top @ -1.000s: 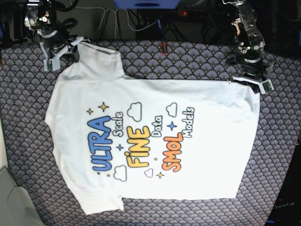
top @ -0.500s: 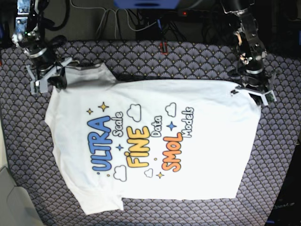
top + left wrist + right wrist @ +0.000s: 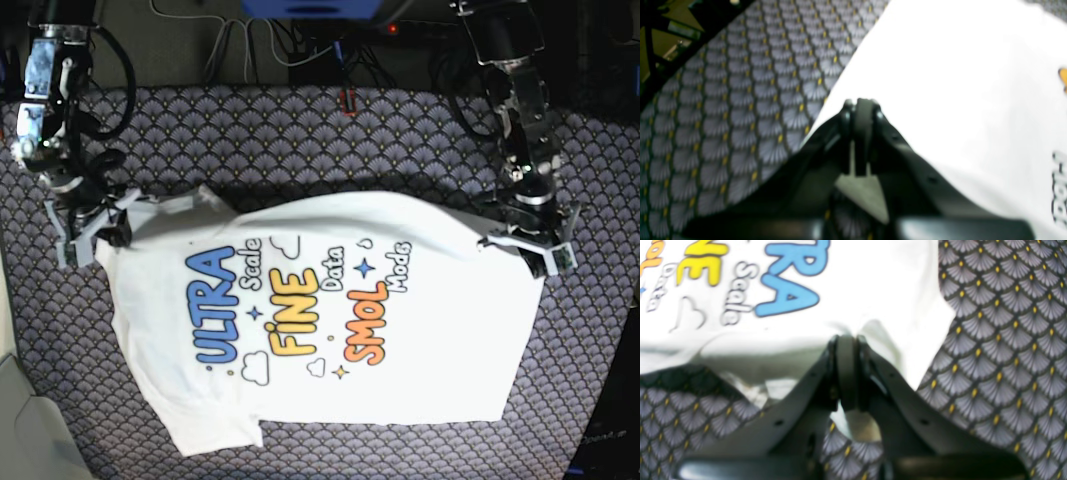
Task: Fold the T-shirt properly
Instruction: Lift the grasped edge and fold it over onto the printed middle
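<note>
The white T-shirt [image 3: 330,390] lies print-up on the table, with "ULTRA FINE SMOL" showing. Its far edge is lifted and drawn over the top of the print. At the shirt's right far corner, my left gripper [image 3: 530,250] is shut on the cloth. The left wrist view shows its fingertips [image 3: 860,106] pinched together on the white fabric [image 3: 957,83]. My right gripper [image 3: 95,230] is shut on the left far corner by the sleeve. In the right wrist view it [image 3: 846,340] pinches a raised fold of the shirt [image 3: 873,280] beside the blue letters.
A grey tablecloth with a fan pattern [image 3: 400,130] covers the table around the shirt. Cables and dark equipment [image 3: 300,40] line the far edge. A pale object [image 3: 20,420] sits at the near left corner.
Both grippers have moved toward the near side, dragging the shirt's far edge with them. That edge now covers the upper clouds and stars of the print.
</note>
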Controlling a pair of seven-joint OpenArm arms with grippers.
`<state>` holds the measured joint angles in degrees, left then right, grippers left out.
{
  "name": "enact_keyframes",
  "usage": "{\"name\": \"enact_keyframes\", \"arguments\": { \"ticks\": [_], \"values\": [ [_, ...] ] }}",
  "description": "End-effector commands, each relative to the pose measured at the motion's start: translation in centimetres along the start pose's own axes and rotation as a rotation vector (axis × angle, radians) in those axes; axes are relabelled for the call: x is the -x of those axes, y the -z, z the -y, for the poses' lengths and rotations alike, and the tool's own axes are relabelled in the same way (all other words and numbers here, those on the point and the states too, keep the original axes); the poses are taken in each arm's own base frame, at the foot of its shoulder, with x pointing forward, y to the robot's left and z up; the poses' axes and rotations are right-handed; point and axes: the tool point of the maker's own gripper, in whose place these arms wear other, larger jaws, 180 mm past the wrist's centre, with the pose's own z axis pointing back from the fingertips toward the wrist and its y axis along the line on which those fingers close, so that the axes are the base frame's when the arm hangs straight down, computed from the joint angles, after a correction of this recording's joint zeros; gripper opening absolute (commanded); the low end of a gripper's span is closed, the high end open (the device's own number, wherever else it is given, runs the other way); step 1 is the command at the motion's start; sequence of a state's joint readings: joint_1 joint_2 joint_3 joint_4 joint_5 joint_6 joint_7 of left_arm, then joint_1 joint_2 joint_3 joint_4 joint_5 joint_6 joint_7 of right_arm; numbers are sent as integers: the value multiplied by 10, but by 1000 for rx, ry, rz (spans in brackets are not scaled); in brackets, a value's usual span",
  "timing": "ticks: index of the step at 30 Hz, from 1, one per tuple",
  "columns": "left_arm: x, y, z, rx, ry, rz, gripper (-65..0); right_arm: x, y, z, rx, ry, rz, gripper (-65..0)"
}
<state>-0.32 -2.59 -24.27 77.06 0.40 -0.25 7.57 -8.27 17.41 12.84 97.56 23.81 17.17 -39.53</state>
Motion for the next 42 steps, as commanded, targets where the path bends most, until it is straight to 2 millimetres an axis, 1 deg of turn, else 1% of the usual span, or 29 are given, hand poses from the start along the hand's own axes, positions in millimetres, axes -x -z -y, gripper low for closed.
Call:
{"name": "enact_keyframes", "arguments": {
  "ticks": [1,6,9,13,17,21,23,25,26,29,30,32,35,37,39,42],
  "values": [
    [-22,8,-7,-11,14,60,-645,-18,2,5,6,-17,46,-650],
    [-21,27,-6,-15,0,40,-645,-29,14,20,24,-18,45,-650],
    [-24,36,-14,-23,17,35,-645,-35,21,23,22,-25,41,-650],
    [-26,48,-12,-23,5,25,-645,-38,36,19,0,-40,21,-650],
    [-36,59,-16,-29,5,32,-645,-46,47,23,0,-41,15,-650],
    [-44,70,-13,-28,-9,34,-645,-53,56,31,10,-33,8,-650],
    [-47,76,-16,-31,-4,32,-645,-57,63,25,-5,-48,0,-650],
    [-48,81,-7,-5,22,24,-645,-59,67,25,-9,-75,-12,-650],
    [-48,83,-6,3,40,22,-645,-58,69,23,-15,-85,-22,-650],
    [-49,88,8,37,77,16,-645,-65,75,14,-32,-118,-22,-650],
    [-50,89,10,42,81,15,-645,-67,75,16,-20,-137,-24,-650],
    [-55,94,12,42,75,17,-645,-76,77,22,24,-195,-19,-650],
    [-62,99,14,41,67,22,-645,-81,81,19,62,-249,-18,-650],
    [-67,104,8,34,73,25,-645,-87,82,22,93,-290,-1,-650],
    [-68,107,8,31,70,19,-645,-86,86,23,105,-306,8,-650],
    [-68,110,8,32,68,14,-645,-79,91,24,124,-331,0,-650]
  ]
}}
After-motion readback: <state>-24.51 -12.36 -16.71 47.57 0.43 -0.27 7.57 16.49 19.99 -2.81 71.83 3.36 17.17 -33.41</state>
